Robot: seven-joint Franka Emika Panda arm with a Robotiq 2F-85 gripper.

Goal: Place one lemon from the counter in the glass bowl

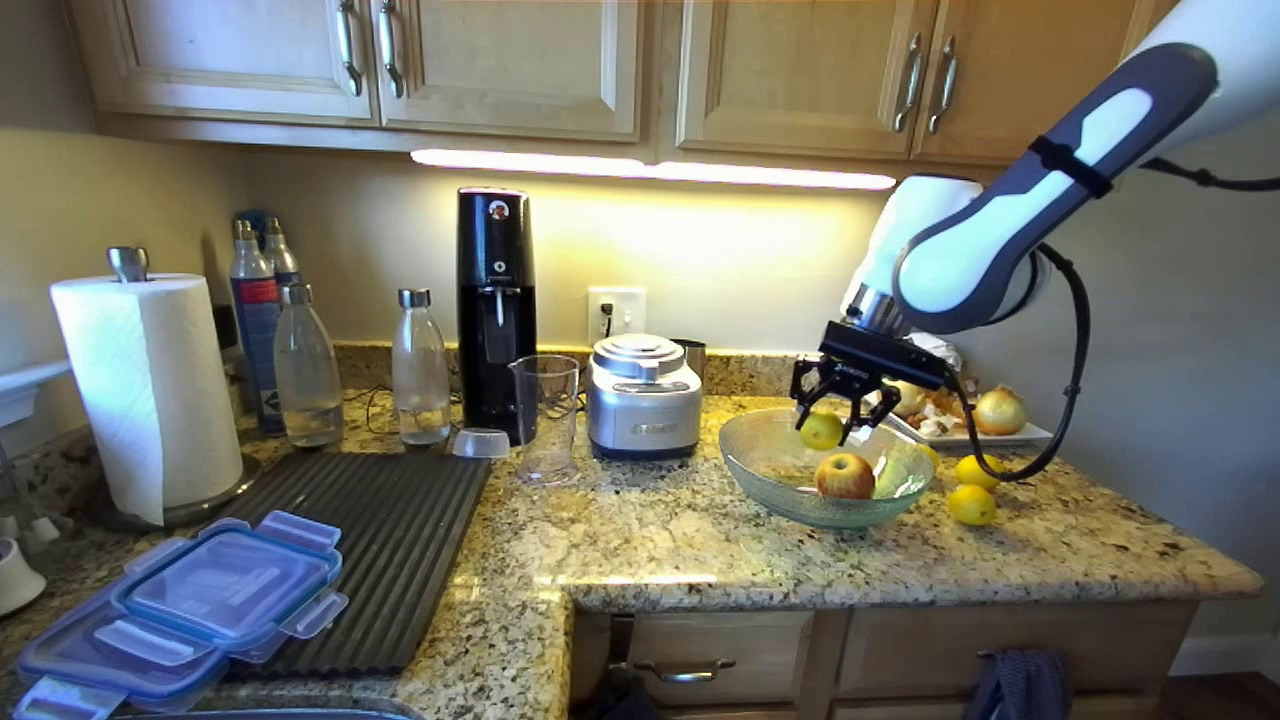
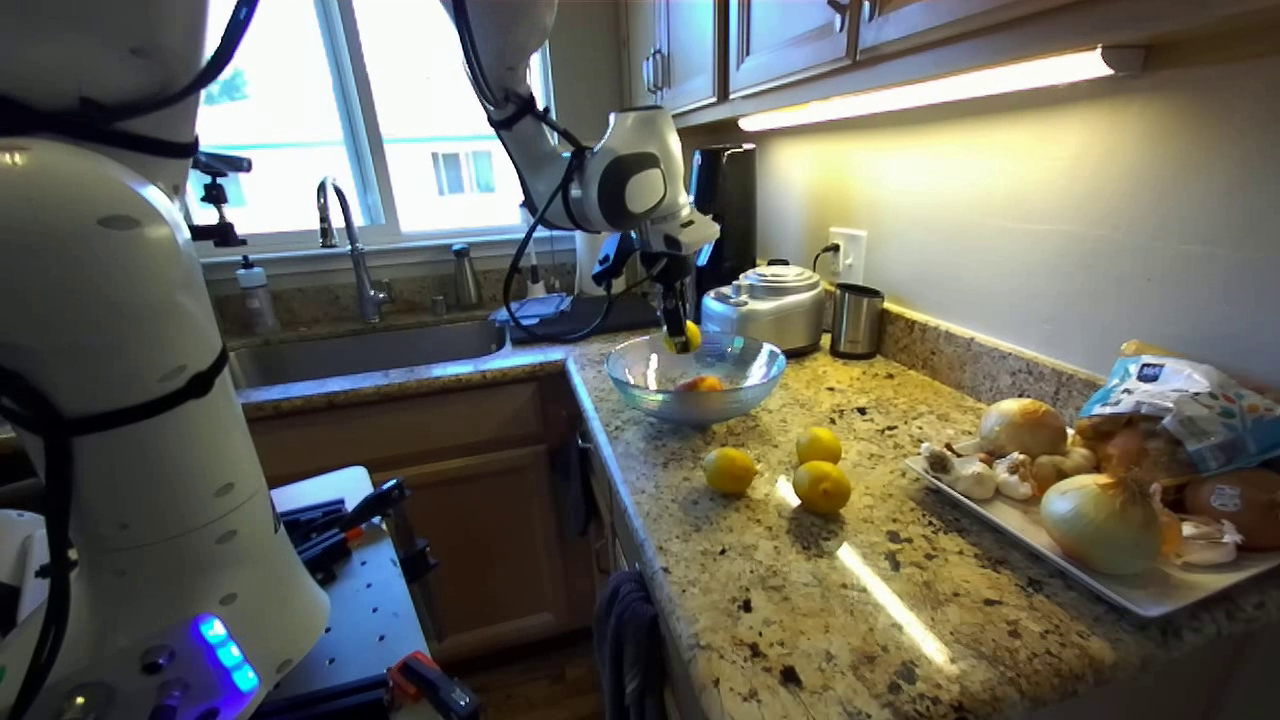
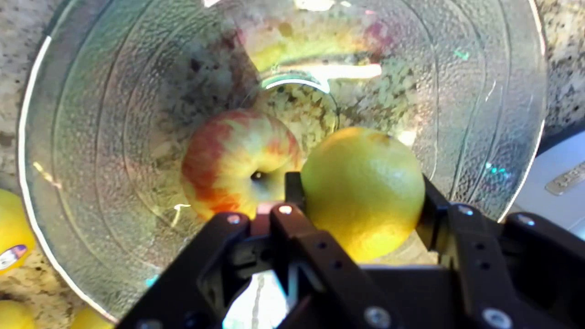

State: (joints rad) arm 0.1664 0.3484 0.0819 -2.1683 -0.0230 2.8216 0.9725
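My gripper (image 1: 822,428) is shut on a yellow-green lemon (image 3: 363,192), with a finger pad against each side. The lemon is held above the inside of the glass bowl (image 1: 765,490), near rim height, and shows in both exterior views (image 2: 690,336). The clear bowl stands on the granite counter (image 1: 660,545). A red-and-yellow apple (image 3: 228,155) lies in the bowl, left of the held lemon in the wrist view. Three other lemons lie on the counter beside the bowl: one lemon (image 2: 729,470), another lemon (image 2: 819,444) and a third lemon (image 2: 822,488).
A silver appliance (image 1: 645,410) stands beside the bowl, with a clear pitcher (image 1: 548,420) and a black machine (image 1: 497,310) further along. A white plate (image 2: 1060,560) with onions and garlic is on the lemons' side. A steel cup (image 2: 856,322) stands near the wall.
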